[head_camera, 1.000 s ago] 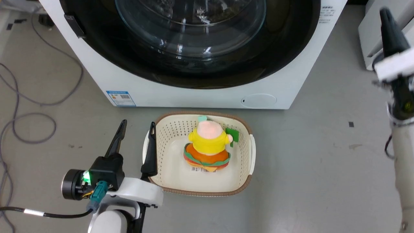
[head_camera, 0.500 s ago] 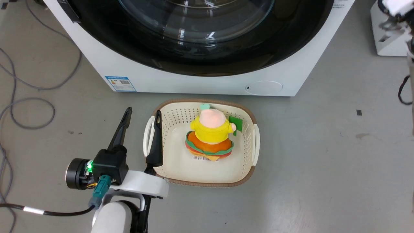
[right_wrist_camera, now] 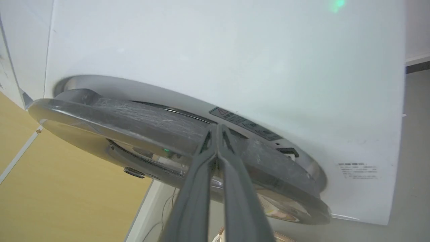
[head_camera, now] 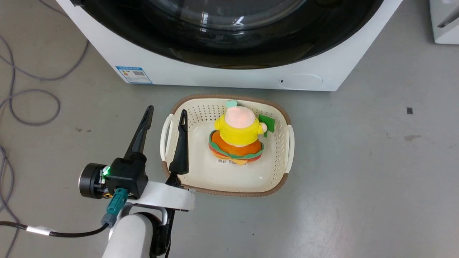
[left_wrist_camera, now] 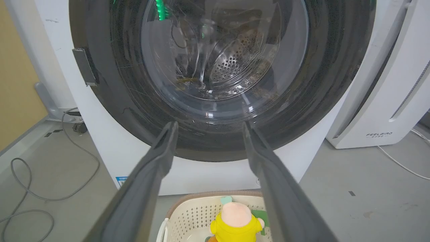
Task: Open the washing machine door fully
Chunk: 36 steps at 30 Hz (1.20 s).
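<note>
Black washing machine door (left_wrist_camera: 221,77) faces the left gripper (head_camera: 165,114), fingers spread wide beside the basket (head_camera: 204,114). The right gripper (right_wrist_camera: 216,127) sits pinched tight at the door's rim.

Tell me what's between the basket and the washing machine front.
Nothing. In the head view, a narrow strip of bare grey floor separates the basket rim from the washing machine.
</note>
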{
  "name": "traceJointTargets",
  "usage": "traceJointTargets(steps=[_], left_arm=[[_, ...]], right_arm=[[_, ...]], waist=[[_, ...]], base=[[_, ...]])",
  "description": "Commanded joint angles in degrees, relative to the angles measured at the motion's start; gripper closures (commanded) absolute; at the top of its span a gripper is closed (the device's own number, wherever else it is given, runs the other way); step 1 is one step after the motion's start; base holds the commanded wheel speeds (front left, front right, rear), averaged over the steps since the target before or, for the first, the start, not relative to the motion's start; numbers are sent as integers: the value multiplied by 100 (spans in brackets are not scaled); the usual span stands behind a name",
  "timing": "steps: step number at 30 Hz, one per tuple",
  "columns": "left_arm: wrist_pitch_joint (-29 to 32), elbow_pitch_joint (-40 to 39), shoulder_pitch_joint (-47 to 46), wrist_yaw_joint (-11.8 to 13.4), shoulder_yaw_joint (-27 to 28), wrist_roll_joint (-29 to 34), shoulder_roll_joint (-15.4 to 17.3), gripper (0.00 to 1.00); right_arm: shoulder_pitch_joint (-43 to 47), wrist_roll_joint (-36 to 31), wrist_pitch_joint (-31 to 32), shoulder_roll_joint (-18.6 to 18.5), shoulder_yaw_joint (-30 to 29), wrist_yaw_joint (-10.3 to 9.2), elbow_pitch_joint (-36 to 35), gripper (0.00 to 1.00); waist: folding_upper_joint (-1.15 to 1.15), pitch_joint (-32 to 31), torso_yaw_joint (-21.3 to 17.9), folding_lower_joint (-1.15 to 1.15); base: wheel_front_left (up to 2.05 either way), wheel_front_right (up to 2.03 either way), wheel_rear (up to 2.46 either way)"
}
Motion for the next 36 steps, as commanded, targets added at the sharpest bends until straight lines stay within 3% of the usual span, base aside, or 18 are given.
traceJointTargets(steps=[1,26,36], left_arm=[[-64,-43,-130,34,-25,-23,6,0],[-375,-14,-535,150,-327,-198,7,0],[-381,49,-460,166,-327,-227,7,0]], right_arm=[[-239,135,68,-79,35,-3,122,100],[-1479,1465,1871,-316,515,-4,1096,100],[-1129,1624,2264,-296,423,-4,1042,100]], waist=[[0,48,16,-1],[0,506,72,-1],[0,285,51,-1]], base=[[0,0,0],[0,0,0],[0,0,0]])
